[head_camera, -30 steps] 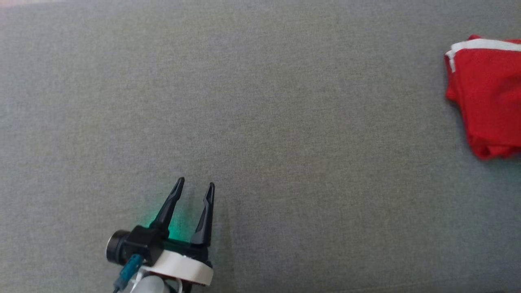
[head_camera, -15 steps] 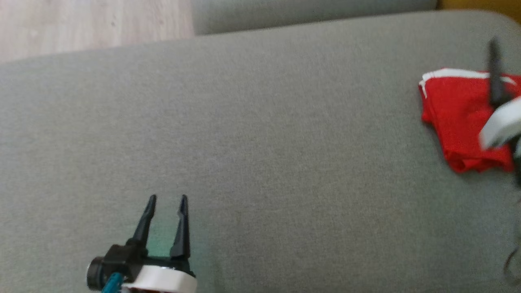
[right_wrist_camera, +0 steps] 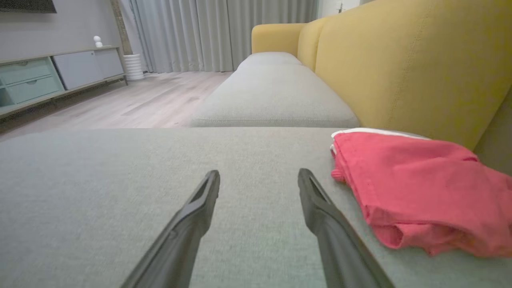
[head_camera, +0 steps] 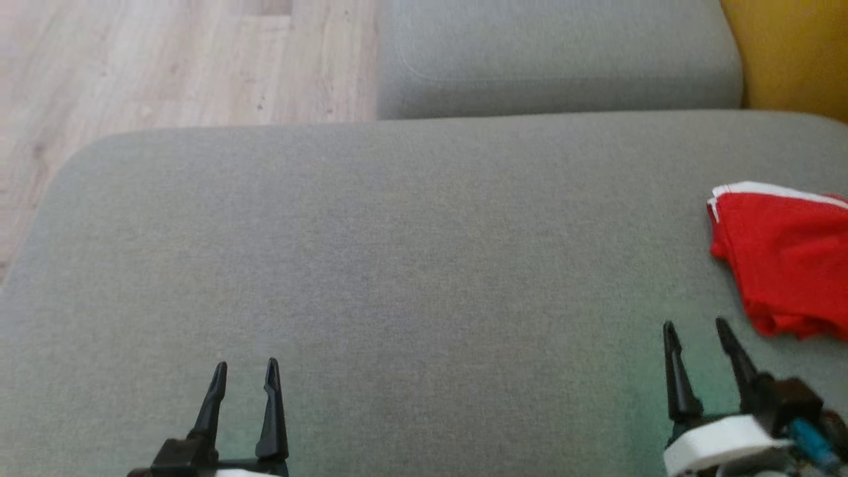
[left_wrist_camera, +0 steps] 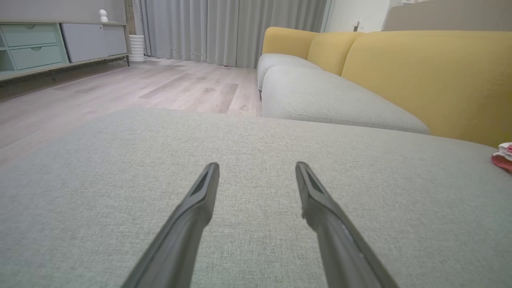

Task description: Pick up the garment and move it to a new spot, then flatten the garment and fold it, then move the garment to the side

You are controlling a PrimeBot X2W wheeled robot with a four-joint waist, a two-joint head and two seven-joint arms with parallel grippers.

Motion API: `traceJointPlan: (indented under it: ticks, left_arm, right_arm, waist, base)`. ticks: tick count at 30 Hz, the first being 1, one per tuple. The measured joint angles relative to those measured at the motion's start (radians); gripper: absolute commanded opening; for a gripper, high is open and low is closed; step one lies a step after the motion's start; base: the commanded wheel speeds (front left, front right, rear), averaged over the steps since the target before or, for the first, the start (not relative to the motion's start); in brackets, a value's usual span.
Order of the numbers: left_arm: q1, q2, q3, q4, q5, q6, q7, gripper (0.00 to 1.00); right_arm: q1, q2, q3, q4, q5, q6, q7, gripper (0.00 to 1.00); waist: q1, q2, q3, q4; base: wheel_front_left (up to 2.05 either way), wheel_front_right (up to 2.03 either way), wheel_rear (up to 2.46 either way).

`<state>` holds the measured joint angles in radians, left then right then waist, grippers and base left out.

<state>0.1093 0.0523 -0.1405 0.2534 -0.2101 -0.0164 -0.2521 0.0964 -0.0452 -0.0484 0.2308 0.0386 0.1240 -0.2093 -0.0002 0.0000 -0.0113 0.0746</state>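
The garment is red with a white trim and lies folded at the right edge of the grey sofa cushion. It also appears in the right wrist view as the garment, just right of my fingers, and as a sliver of garment at the far right of the left wrist view. My right gripper stands open below and left of it, apart from the cloth. Low at the left my left gripper is open, with nothing between its fingers.
A second grey seat cushion lies beyond the first. A yellow backrest rises at the right. Wooden floor lies past the cushion's far left edge. A low cabinet and curtains stand across the room.
The head camera has tilted up, bringing floor and the far cushion into view. My right gripper has come off the garment down to the lower right. Both grippers stay open.
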Motion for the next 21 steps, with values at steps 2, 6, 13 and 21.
traceJointPlan:
  ticks: [2,6,13,21]
  left_arm:
    - [0.000,0.000,0.003,0.000,0.000,-0.012,0.000,1.00]
    - [0.000,0.000,0.005,0.000,0.000,-0.015,0.000,1.00]
    - [0.008,-0.001,0.002,0.044,0.003,-0.028,0.004,0.00]
    - [0.032,-0.001,0.005,0.069,-0.058,-0.029,0.023,0.00]
  right_arm:
    - [0.001,0.002,-0.002,0.027,-0.009,0.000,-0.019,1.00]
    - [0.002,0.002,0.001,0.064,0.013,0.000,-0.037,1.00]
    - [0.007,0.002,0.009,0.120,0.014,-0.001,-0.037,0.00]
    - [0.023,0.003,0.008,0.150,0.079,-0.001,-0.018,0.00]
  waist:
    - [0.0001,0.0000,-0.008,0.004]
    - [0.0002,0.0000,-0.016,-0.002]
    - [0.0002,0.0000,-0.021,-0.017]
    - [0.0003,0.0000,-0.019,-0.020]
  base:
    - [0.00,0.00,0.00]
    - [0.00,0.00,0.00]
    - [0.00,0.00,0.00]
    - [0.00,0.00,0.00]
